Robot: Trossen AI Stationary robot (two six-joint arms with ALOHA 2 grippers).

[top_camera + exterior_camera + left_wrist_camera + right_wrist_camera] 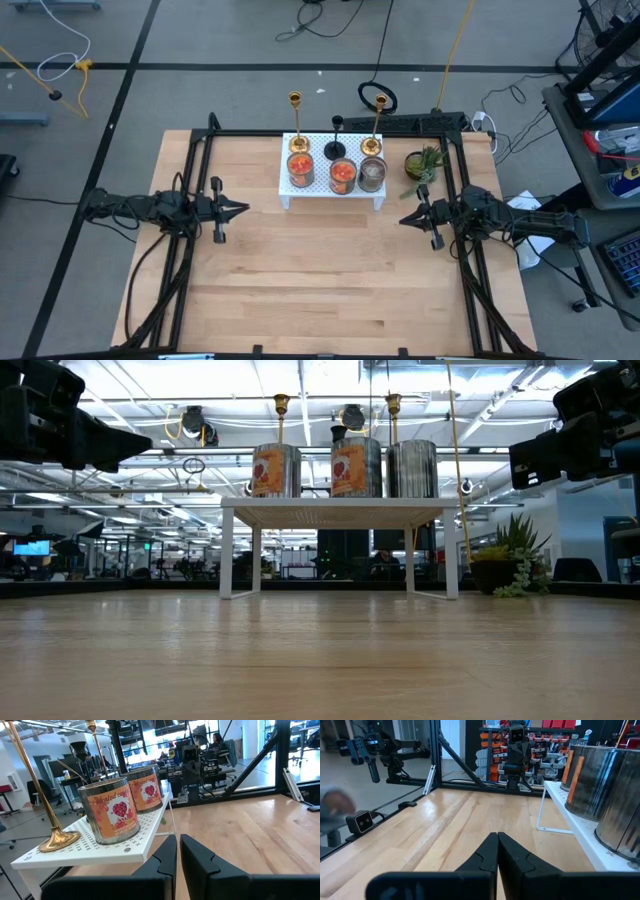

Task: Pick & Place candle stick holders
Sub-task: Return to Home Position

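Observation:
The candle stick holders stand on a white perforated rack (333, 190) at the table's far middle. Two slim gold sticks (295, 120) (378, 120) and a short black one (336, 148) stand by their round bases along the rack's far edge. Two orange-red tins (301, 168) (342, 175) and a greyish one (372, 174) stand in front of them. My left gripper (243, 209) hovers level to the left of the rack, shut but for a thin slit, with nothing between its fingers. My right gripper (404, 220) hovers level to the rack's right, shut and empty.
A small green potted plant (422, 163) stands right of the rack, just beyond my right gripper. A black frame (200, 140) runs along the table's far and side edges. Bare wooden tabletop (330, 280) stretches from the rack toward the near edge.

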